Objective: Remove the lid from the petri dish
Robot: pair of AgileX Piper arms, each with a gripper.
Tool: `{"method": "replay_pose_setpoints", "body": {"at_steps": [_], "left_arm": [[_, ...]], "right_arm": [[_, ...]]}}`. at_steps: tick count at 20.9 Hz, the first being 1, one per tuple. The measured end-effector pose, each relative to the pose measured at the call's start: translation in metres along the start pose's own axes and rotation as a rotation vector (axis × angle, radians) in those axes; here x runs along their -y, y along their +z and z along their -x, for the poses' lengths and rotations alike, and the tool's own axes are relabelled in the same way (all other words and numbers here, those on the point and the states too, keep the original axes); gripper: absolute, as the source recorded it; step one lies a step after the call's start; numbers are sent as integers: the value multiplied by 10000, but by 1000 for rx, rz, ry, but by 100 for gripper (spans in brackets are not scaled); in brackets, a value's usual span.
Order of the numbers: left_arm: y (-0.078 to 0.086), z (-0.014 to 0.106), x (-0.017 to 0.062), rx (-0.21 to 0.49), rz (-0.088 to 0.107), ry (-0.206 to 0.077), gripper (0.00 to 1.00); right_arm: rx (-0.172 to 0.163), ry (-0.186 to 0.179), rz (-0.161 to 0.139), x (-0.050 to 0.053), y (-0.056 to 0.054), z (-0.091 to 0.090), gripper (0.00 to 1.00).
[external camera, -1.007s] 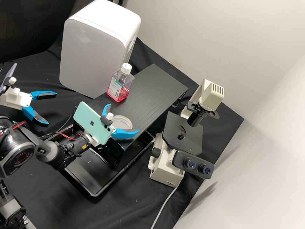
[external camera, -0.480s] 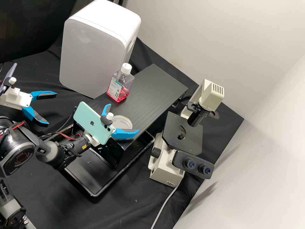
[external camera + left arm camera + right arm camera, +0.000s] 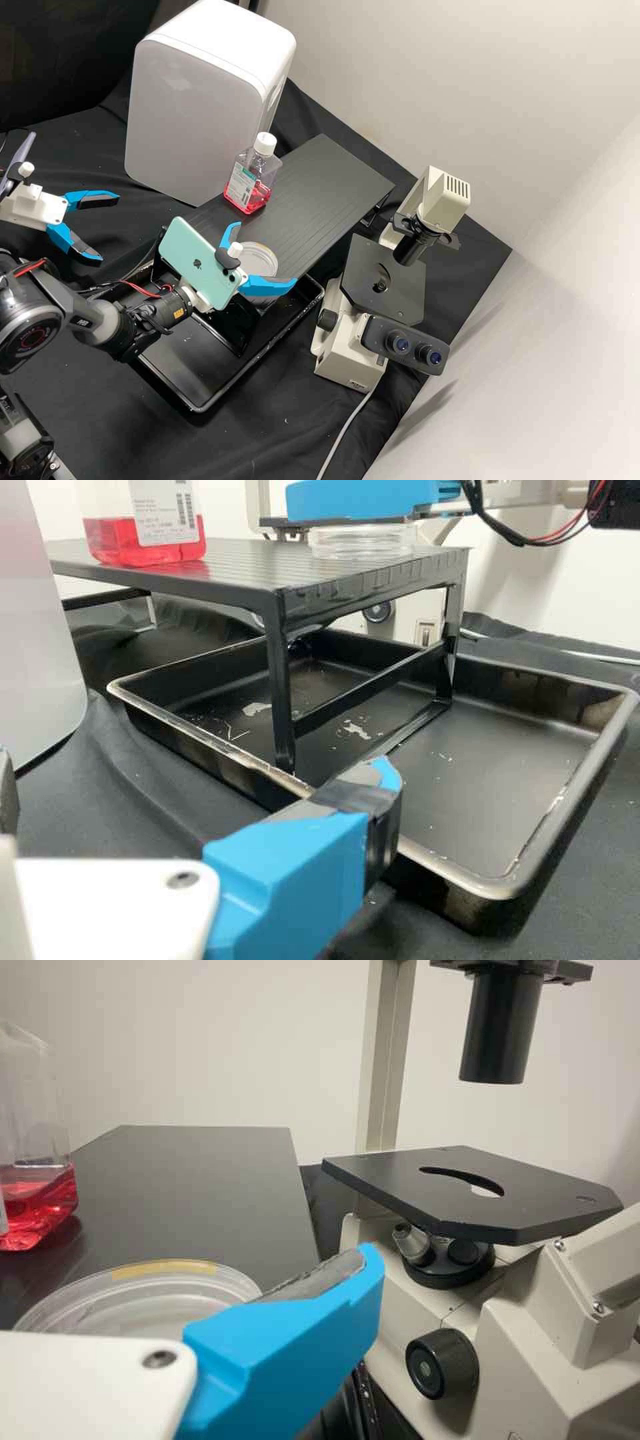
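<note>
Right gripper [image 3: 262, 255] is held level over the shelf [image 3: 320, 180], fingers spread, the dish [image 3: 253, 260] between them. Left gripper [image 3: 107, 227] hangs well apart, also spread.

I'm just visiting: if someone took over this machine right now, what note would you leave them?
Right gripper: open, fingers either side of the petri dish on the black shelf.
Left gripper: open, holding nothing, off beside the tray.
Done: right gripper lined up on the dish.
Left: close on the lid, lift it off, set it down.
</note>
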Motion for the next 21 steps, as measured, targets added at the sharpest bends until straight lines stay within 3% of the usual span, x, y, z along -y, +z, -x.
{"method": "replay_pose_setpoints", "body": {"at_steps": [15,21], "left_arm": [[8,-2,2,3,-1,-1,100],[8,-2,2,3,-1,-1,100]], "right_arm": [[-8,-8,-4,21,-21,1,100],[19,-30,-1,55,42,119,100]]}}
